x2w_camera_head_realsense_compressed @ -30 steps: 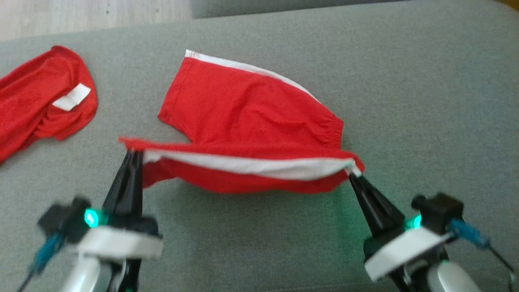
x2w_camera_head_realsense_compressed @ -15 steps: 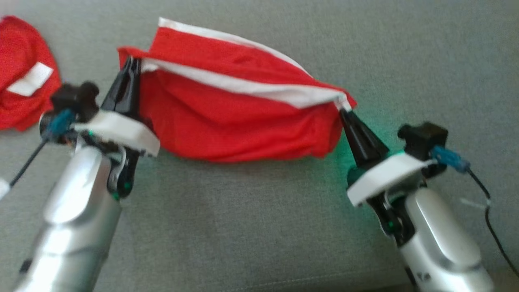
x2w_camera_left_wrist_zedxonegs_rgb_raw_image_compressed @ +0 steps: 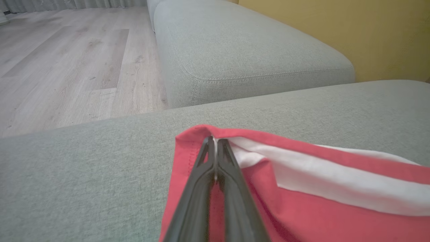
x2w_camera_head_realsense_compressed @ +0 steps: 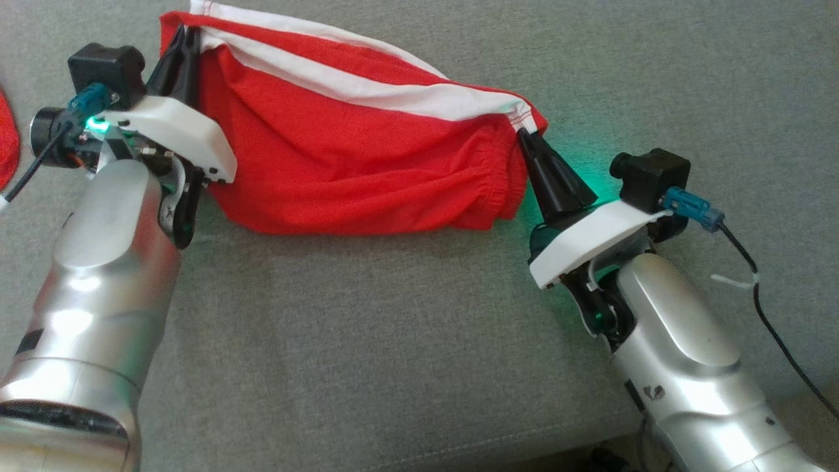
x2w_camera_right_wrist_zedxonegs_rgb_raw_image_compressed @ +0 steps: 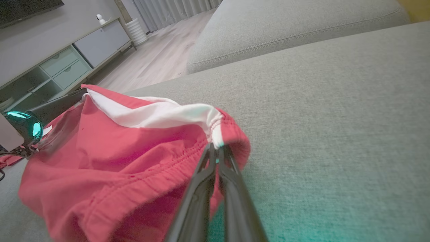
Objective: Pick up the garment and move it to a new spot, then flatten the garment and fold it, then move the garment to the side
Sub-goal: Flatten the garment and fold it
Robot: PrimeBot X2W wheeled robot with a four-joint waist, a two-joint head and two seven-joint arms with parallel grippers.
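The garment is a pair of red shorts with white side stripes, lying doubled over on the grey sofa cushion. My left gripper is shut on its left corner at the hem. My right gripper is shut on the right corner by the elastic waistband. In the left wrist view the left gripper pinches the red hem of the garment. In the right wrist view the right gripper pinches the gathered waistband of the garment. The cloth is stretched between the two grippers.
Another red cloth peeks in at the left edge of the head view. A second grey cushion lies beyond, with wooden floor to its left and a yellow wall. A cabinet stands far off.
Both grippers have carried the near edge of the garment away from me, over the rest of it, folding it in half. The head camera has also shifted, so the other red cloth slid left.
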